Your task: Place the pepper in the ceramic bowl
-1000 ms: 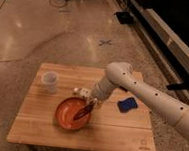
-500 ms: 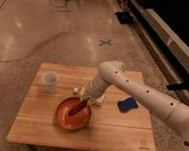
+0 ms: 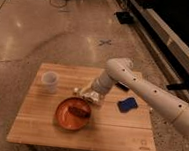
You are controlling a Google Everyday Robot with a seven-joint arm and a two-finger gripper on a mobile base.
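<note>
Camera view: wooden desk (image 3: 42, 130) seen from above, on a speckled floor. Orange-brown ceramic bowl (image 3: 62, 118) sits near the middle of the desk, a bit toward the front edge. The pepper (image 3: 78, 111) lies inside the bowl, dark red, flat on the glazed bottom, roughly crosswise, in the half of the bowl nearer the arm. Nothing else visible in the bowl. White cup (image 3: 49, 82) stands upright at the back left of the desk, well apart from the bowl; can't tell what's in it. Blue pad (image 3: 127, 104) lies flat on the right side of the desk, apart from the bowl. A black bar (image 3: 121, 86) is mostly hidden behind the arm. White arm (image 3: 151, 93) comes in from the right and bends down to the claw (image 3: 87, 94), which hangs just above the bowl's back right rim, close to the pepper but not on it. Claw state: can't tell.
</note>
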